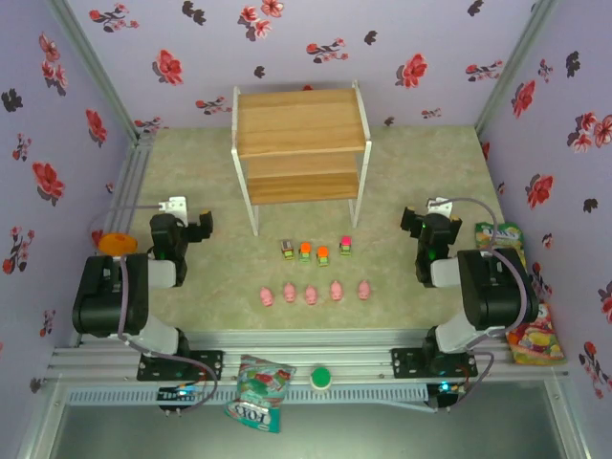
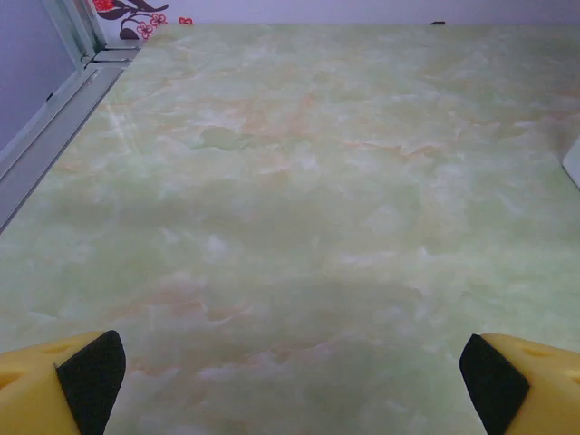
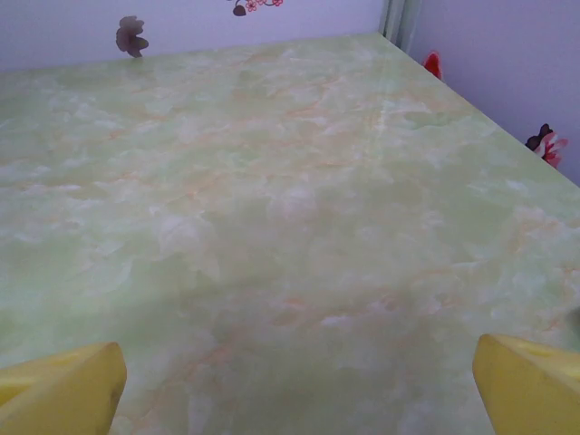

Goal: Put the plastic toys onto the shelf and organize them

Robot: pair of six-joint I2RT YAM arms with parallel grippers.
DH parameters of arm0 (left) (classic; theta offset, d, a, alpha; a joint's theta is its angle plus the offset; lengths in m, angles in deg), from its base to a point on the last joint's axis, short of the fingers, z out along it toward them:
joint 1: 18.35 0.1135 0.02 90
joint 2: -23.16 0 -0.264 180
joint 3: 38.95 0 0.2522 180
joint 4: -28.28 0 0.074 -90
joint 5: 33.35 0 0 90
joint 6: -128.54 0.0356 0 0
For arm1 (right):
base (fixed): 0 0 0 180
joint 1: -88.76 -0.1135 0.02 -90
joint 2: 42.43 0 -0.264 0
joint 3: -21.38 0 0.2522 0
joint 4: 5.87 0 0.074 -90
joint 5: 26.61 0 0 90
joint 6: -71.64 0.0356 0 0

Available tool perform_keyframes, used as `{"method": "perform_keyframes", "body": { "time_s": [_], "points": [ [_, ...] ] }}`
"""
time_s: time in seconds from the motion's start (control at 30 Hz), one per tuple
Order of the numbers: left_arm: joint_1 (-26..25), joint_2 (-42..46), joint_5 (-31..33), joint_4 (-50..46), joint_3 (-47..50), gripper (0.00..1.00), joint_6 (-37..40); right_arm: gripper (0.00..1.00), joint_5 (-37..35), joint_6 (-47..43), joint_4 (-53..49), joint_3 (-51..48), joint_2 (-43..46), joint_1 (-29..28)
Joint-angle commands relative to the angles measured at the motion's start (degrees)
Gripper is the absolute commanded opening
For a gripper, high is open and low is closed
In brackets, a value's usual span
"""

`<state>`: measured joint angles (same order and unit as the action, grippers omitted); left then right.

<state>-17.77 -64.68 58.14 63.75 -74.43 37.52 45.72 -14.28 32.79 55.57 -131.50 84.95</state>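
Several tiny pink pigs (image 1: pixel 311 295) stand in a row on the green marbled table, between the two arms. Behind them is a row of several small toy cars (image 1: pixel 323 255) with orange, red and pink tops. The shelf (image 1: pixel 301 124), two wooden boards on a thin white frame, stands at the back centre with both boards bare. My left gripper (image 1: pixel 188 228) hovers left of the toys; in the left wrist view it (image 2: pixel 290 399) is open over bare table. My right gripper (image 1: pixel 421 222) is right of the toys, and it (image 3: pixel 294 399) is likewise open with nothing between its yellow fingers (image 3: pixel 63 390).
A round orange-topped item (image 1: pixel 115 242) lies by the left arm. Printed snack bags lie at the right wall (image 1: pixel 499 234), lower right (image 1: pixel 535 339) and on the front rail (image 1: pixel 258 392), next to a green round item (image 1: pixel 320 378). Flowered walls close in the table.
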Motion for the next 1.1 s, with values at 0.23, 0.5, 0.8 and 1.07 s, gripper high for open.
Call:
{"method": "perform_keyframes", "body": {
  "time_s": [0.23,0.5,0.8,1.07],
  "points": [
    [-0.4,-0.46,1.36,0.94,-0.96,1.0,1.41,0.99,2.74,1.46,-1.18,1.59,-0.31,1.88],
    [-0.28,-0.47,1.25,0.88,-0.96,1.0,1.28,0.99,2.95,1.55,-1.36,1.72,-0.31,1.88],
    [0.56,-0.42,1.05,0.52,-1.22,1.0,0.49,0.99,3.77,1.7,-1.69,1.85,-0.45,2.32],
    [0.22,0.1,1.09,2.1,-0.07,1.0,0.75,0.99,3.58,1.46,-1.06,1.41,-0.15,2.24]
  ]
}}
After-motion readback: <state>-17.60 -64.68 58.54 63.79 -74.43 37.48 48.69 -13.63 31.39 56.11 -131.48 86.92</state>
